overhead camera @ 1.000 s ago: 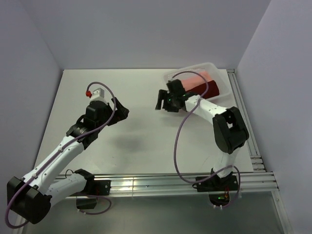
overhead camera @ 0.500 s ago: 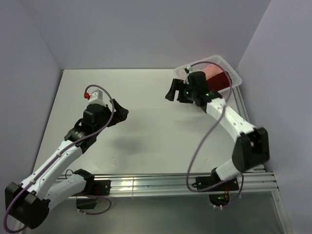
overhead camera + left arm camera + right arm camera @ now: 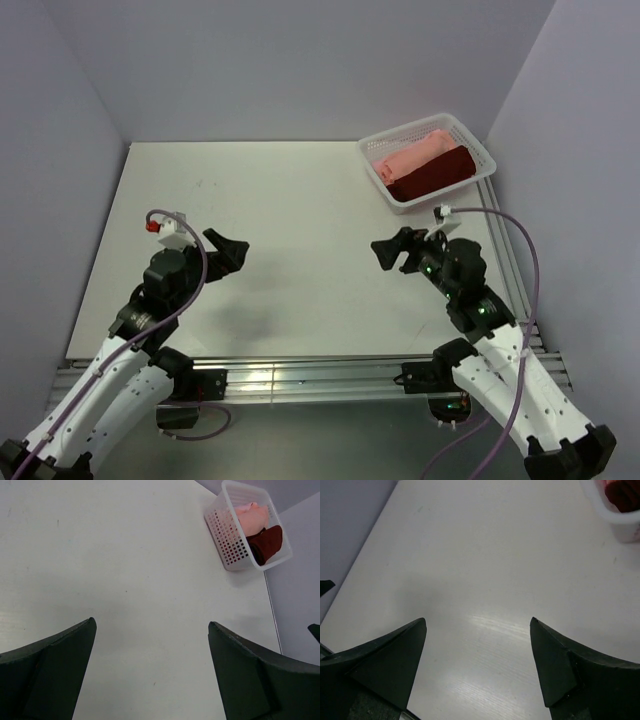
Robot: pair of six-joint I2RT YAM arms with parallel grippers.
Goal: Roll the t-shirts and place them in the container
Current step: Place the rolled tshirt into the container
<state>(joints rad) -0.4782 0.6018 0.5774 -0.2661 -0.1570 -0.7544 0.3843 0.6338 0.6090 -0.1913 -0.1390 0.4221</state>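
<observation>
Currently you have: peach t-shirt [image 3: 410, 155] and maroon t-shirt [image 3: 432, 172], rolled, side by side in the white basket [image 3: 226, 537] at the table's [image 3: 290, 190] far right corner. Left jaws, right jaws: spread wide, released, above the table.

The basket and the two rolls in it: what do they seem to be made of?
The basket looks like white plastic, slightly glossy: its thin walls are pierced by a regular grid of holes. The peach roll and the dark maroon roll look like soft matte cloth, judging by their rounded folds; the exact fabric cannot be told.
</observation>
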